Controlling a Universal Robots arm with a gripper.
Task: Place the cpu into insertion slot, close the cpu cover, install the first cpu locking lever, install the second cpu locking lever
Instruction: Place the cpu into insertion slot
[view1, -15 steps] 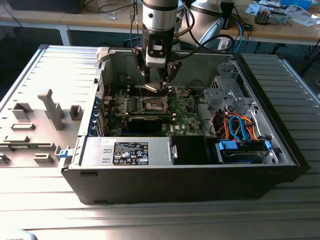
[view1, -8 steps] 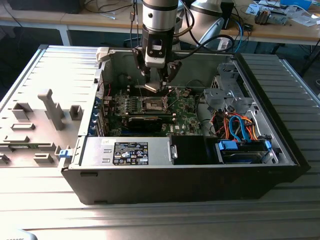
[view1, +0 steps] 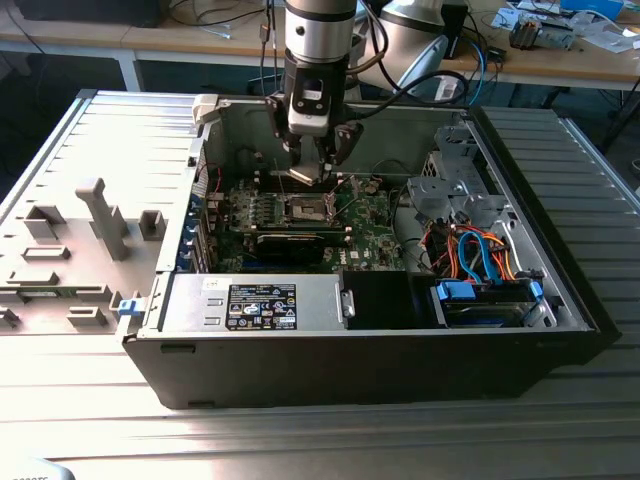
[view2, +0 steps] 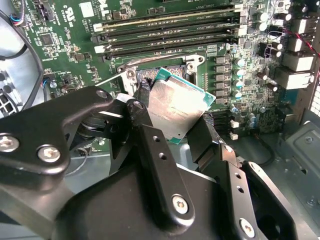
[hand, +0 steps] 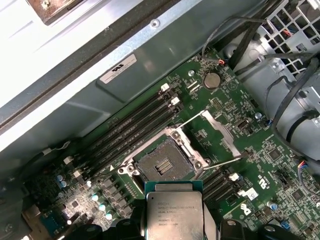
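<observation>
- The cpu (view2: 175, 107): a thin, stiff plate with a smooth metal lid. My guess is that it is light, slick on the flat faces and fragile on the underside. The outer rim is the safe place to grip, never the faces.
- It is off the board, tilted and held in the air above the green motherboard (hand: 270, 155), inside the open computer case (view1: 300, 380).
- The gripper (view1: 317, 170) is closed onto the cpu. In the second wrist view its black fingers (view2: 207, 137) pinch two opposite edges, opened no wider than the chip. They touch nothing else that I can see.
- The insertion slot (hand: 162, 166) lies bare and unfilled just beyond the chip's far edge in the first wrist view. In the exterior view the chip hangs close above it, not yet seated.
- The cpu cover (hand: 220, 131) is swung open, clear of the slot on one side.
- Two thin locking levers (hand: 192, 118) (hand: 222, 163) are unlatched and stand away from the socket frame.
- Risk, as I judge it: a chip lowered while tilted could slip in the pinch or land askew on the slot's contacts.
</observation>
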